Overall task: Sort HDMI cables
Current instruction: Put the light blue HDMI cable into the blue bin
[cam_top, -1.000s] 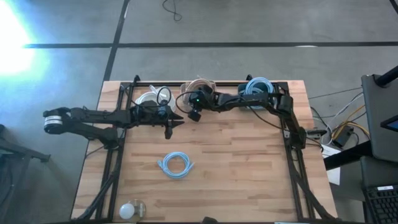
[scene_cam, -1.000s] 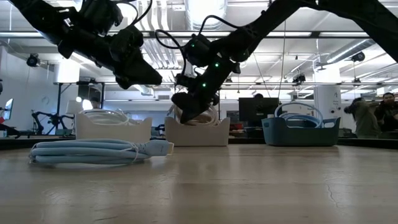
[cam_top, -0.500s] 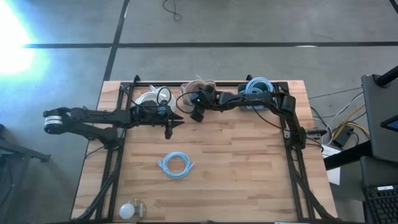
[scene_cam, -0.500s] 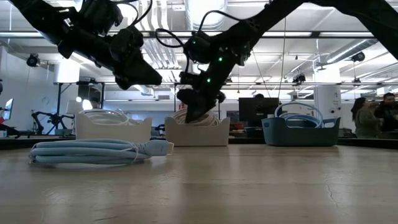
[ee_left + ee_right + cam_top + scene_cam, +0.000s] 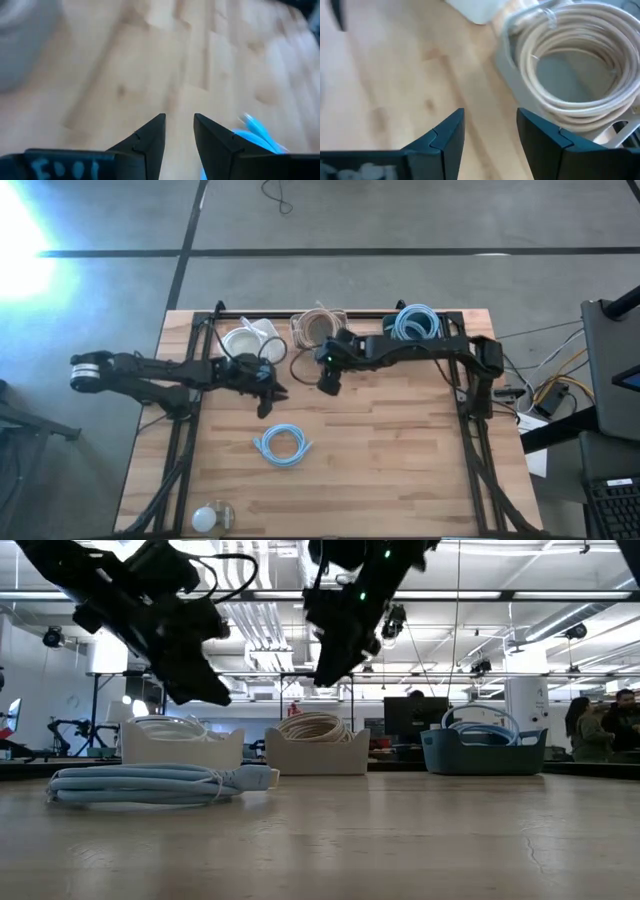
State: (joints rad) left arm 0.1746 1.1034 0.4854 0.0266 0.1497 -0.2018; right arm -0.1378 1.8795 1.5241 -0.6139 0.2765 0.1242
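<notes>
While white, beige and blue coils are sitting in three far bins, one light blue HDMI cable [image 5: 281, 446] is lying loose on the surface [image 5: 400, 460], awaiting sorting. Left pincer [image 5: 265, 402] and right pincer [image 5: 328, 383] are hovering empty, fingers parted.

Both arms reach inward, left gripper [image 5: 266, 402] and right gripper [image 5: 327, 383] with jaws parted, empty.
</notes>
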